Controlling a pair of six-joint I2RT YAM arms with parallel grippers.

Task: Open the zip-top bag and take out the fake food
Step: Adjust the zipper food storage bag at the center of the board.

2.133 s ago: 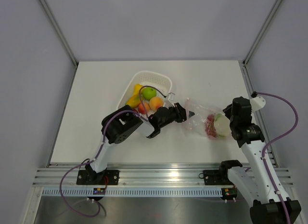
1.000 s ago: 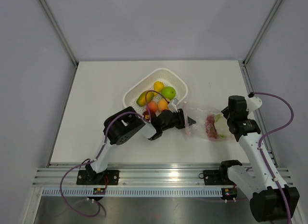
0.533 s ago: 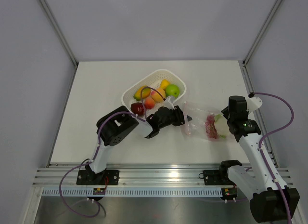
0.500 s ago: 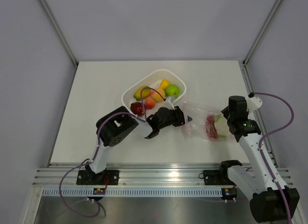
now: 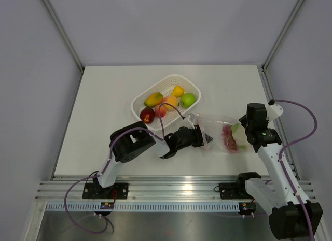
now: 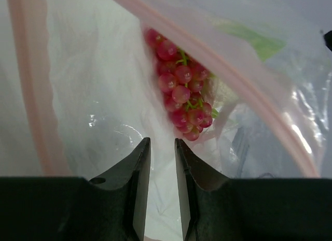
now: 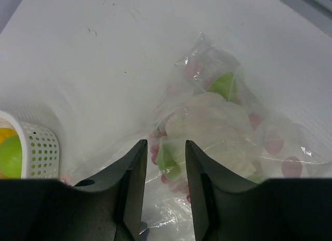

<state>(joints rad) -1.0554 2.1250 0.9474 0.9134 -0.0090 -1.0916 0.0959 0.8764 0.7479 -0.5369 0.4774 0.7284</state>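
The bench (image 5: 104, 122) is carrying a white basket (image 5: 137, 107) with several fruits in it. Just beside it the zip-top bag (image 5: 215, 128) is lying with its mouth facing the left arm and some fake food inside. The left pincer (image 6: 161, 143) is sitting inside that mouth. Its jaws are parted only narrowly, with nothing visible between them, and they are pointing at a bunch of red grapes (image 6: 181, 96). The right pincer (image 7: 165, 143) is hovering well above the bag's far end, partly open. It is not pinching the plastic.

My worry is that such narrow jaws could be catching loose film instead of grapes, or shoving the bunch deeper against the pale leafy piece (image 7: 218, 122). As the far end is not being held, the whole bag could be sliding along with the pull.
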